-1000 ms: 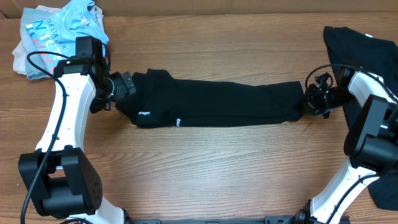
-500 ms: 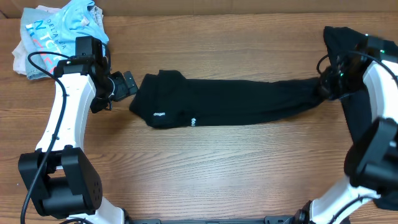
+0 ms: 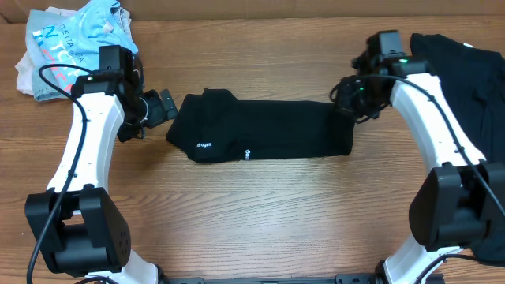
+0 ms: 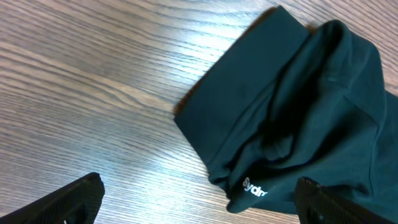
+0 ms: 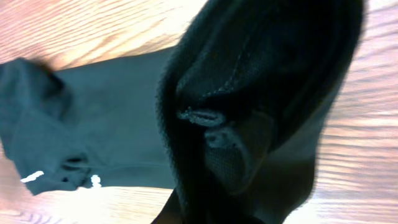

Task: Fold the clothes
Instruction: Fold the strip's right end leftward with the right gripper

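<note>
Wood-grain table (image 3: 260,205) carries a heap of pale printed garments (image 3: 67,39) at its far left corner. The left tool (image 3: 163,106) gapes wide and empty, just beside the left end of the folded black T-shirt (image 3: 268,130) lying mid-table; its arm reaches up the left side with the wrist turned inward. The right tool (image 3: 349,96) is clamped on the shirt's right end, its arm bent over it. More black clothes (image 3: 465,71) lie far right.
</note>
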Motion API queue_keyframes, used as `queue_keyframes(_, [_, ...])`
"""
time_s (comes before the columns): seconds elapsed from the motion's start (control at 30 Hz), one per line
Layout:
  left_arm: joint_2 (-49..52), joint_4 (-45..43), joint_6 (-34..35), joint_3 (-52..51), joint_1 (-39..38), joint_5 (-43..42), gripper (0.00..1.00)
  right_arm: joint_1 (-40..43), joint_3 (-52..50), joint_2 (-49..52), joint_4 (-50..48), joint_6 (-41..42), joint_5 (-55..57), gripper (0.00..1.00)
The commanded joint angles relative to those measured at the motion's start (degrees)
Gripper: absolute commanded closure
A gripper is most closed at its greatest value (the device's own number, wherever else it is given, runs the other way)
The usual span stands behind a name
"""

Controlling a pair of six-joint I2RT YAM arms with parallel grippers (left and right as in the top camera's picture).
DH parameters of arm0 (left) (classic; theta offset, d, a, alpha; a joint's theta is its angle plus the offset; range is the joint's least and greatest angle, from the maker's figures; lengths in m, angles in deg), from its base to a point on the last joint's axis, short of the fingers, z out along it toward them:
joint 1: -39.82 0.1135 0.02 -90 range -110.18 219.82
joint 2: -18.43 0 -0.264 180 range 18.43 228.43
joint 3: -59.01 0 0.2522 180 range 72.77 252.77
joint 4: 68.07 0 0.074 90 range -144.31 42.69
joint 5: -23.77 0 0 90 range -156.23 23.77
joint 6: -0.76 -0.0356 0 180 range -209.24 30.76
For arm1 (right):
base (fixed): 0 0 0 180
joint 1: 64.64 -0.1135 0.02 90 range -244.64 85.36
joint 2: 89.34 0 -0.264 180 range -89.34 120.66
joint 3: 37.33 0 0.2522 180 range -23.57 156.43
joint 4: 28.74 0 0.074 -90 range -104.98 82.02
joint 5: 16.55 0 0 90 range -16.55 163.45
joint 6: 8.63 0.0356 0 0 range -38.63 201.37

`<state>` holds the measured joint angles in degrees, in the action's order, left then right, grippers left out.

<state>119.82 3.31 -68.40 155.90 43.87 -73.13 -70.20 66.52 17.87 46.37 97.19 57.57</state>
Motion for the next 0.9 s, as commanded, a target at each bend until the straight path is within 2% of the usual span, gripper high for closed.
queue_keyframes(0.0, [-0.42, -0.44, -0.94, -0.48, -1.14, -0.61, 0.0, -3.17, -0.33, 0.13, -0.63, 2.25, -0.5, 0.96])
queue_keyframes(0.3, [-0.42, -1.18, -0.96, -0.48, -1.86, -0.59, 0.0, -12.26, -5.07, 0.22, -3.98, 1.75, -0.63, 0.96])
queue_keyframes(0.4, [-0.42, -1.14, -1.16, -0.48, -1.86, -0.57, 0.0, -14.38, -7.37, 0.22, -6.29, 1.84, -0.68, 0.92])
queue_keyframes(0.67, [-0.42, -1.36, -1.14, -0.48, -1.86, -0.42, 0.0, -16.63, -9.9, 0.22, -8.15, 2.27, -1.27, 0.91])
queue_keyframes(0.7, [-0.42, -1.36, -1.14, -0.48, -1.86, -0.42, 0.0, -16.68, -9.9, 0.22, -8.26, 2.25, -1.84, 0.87])
queue_keyframes(0.73, [-0.42, -1.33, -1.16, -0.48, -1.86, -0.42, 0.0, -16.68, -9.9, 0.22, -8.46, 2.25, -2.43, 0.75])
queue_keyframes(0.8, [-0.42, -1.33, -1.16, -0.48, -1.86, -0.44, 0.0, -16.68, -9.9, 0.22, -9.09, 2.19, -2.86, 0.38])
queue_keyframes(0.83, [-0.42, -1.33, -1.16, -0.48, -1.86, -0.44, 0.0, -16.68, -9.9, 0.22, -9.66, 2.21, -2.86, 0.24])
queue_keyframes(0.87, [-0.42, -1.33, -1.16, -0.48, -1.86, -0.44, 0.0, -16.68, -9.88, 0.22, -10.4, 2.21, -2.91, 0.19])
